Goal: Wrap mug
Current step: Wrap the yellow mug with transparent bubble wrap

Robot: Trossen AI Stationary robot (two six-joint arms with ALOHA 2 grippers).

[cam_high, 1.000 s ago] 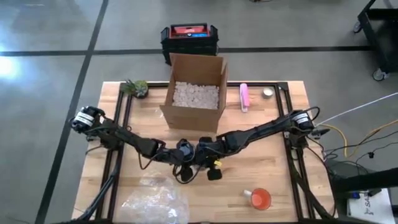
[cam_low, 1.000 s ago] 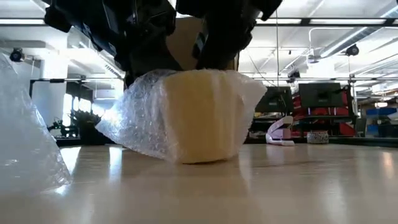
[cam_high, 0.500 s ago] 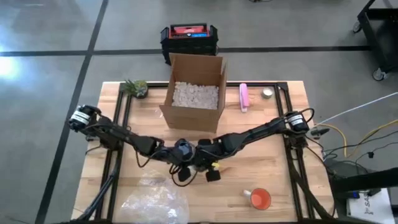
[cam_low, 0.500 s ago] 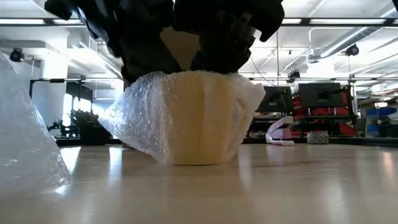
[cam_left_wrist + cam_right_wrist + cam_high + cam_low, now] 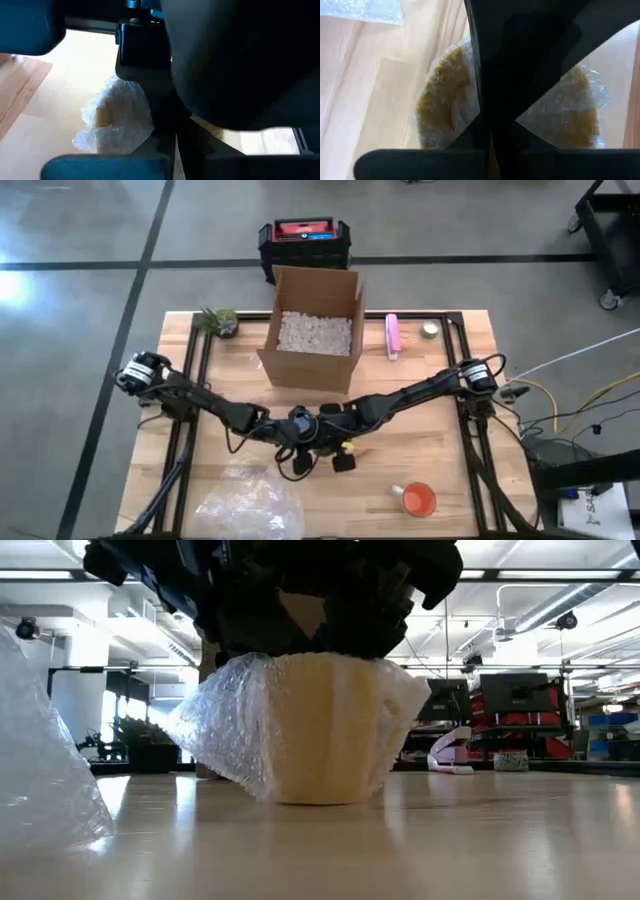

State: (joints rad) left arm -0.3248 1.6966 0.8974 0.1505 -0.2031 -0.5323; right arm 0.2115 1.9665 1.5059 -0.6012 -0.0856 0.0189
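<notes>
mug (image 5: 325,730) upright mid-desk (image 5: 450,470), sheathed in bubble wrap (image 5: 225,735) | your left gripper (image 5: 297,442) and right gripper (image 5: 327,435) sit straight above it, about equally near | jaws: can't tell, hidden | wrap flares loose toward low view's left

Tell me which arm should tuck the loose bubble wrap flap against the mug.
Left, probably. In the low view the bubble wrap flares away from the yellow mug, and the high view puts the left claw nearer that flap. The right claw sits opposite.
</notes>
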